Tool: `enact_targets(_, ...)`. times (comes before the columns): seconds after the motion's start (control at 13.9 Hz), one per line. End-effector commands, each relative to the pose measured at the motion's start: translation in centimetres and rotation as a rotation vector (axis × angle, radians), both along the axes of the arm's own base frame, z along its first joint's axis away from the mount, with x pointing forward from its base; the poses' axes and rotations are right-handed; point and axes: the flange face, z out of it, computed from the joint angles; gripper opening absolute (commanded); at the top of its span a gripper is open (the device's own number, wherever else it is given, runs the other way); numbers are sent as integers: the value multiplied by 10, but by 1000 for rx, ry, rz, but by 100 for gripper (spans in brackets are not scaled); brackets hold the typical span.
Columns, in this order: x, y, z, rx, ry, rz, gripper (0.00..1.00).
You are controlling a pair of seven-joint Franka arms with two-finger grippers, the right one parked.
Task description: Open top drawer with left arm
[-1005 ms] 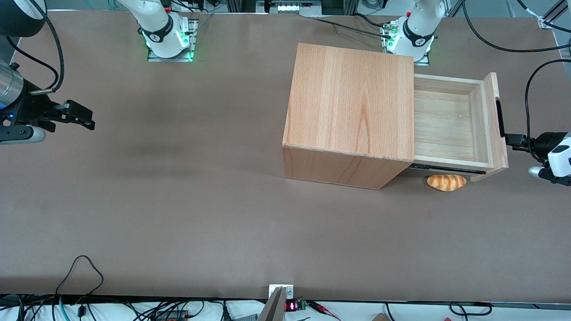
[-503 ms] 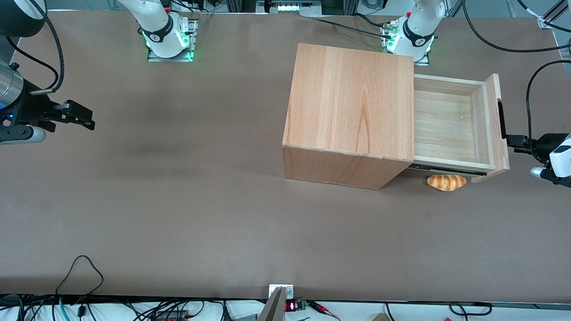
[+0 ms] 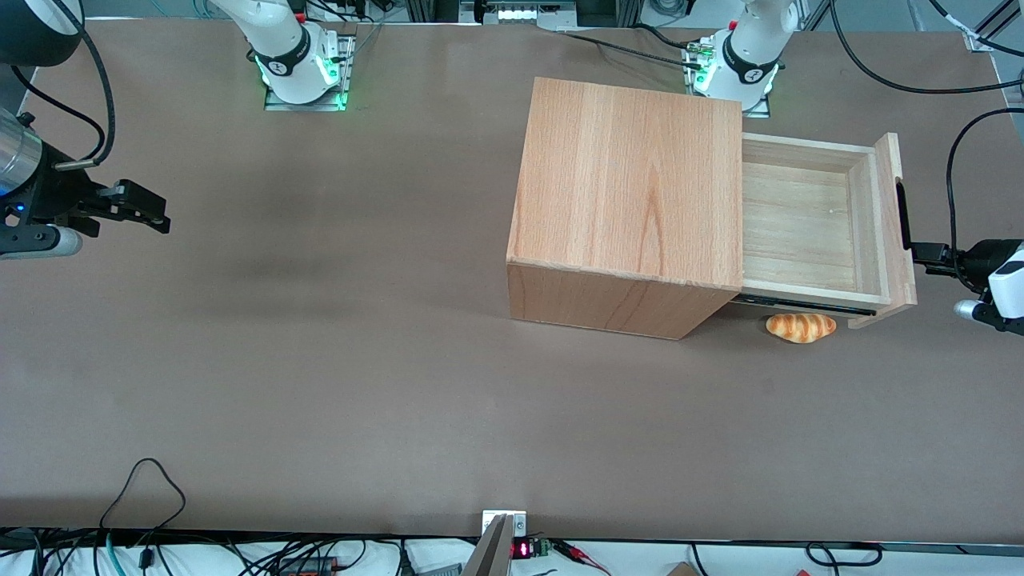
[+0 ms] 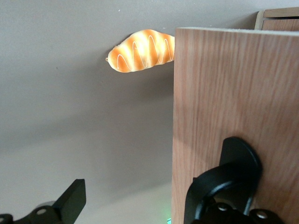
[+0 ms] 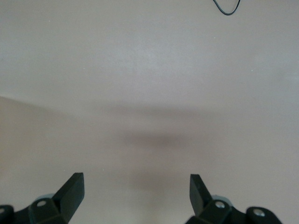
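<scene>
Gripper of the left arm sits against the black bar handle with fingers spread wide, one hooked on it to haul the top drawer well out of the cabinet, bread roll lying nearer the camera.

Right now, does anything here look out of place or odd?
Only the bread roll: it lies on the table under the open top drawer, not in it. The gripper is at the drawer's black handle.
</scene>
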Motion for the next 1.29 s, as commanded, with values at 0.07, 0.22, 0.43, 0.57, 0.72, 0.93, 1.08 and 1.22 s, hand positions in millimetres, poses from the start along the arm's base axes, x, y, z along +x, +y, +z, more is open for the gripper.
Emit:
enact_targets(0.07,-2,10,19,48,-9,-64,100)
enact_targets(0.22,-1,5,21,43,-6,-68,100)
enact_targets(0.43,-1,5,33,37,3,-70,100)
enact_targets(0.57,-2,5,33,33,8,-70,100)
enact_targets(0.72,-6,9,33,7,14,-56,100)
enact_targets(0.93,-13,14,25,-58,40,-33,100)
enact_targets(1.08,-16,11,23,-116,55,-15,100)
enact_targets(1.22,-17,7,24,-125,62,-13,100)
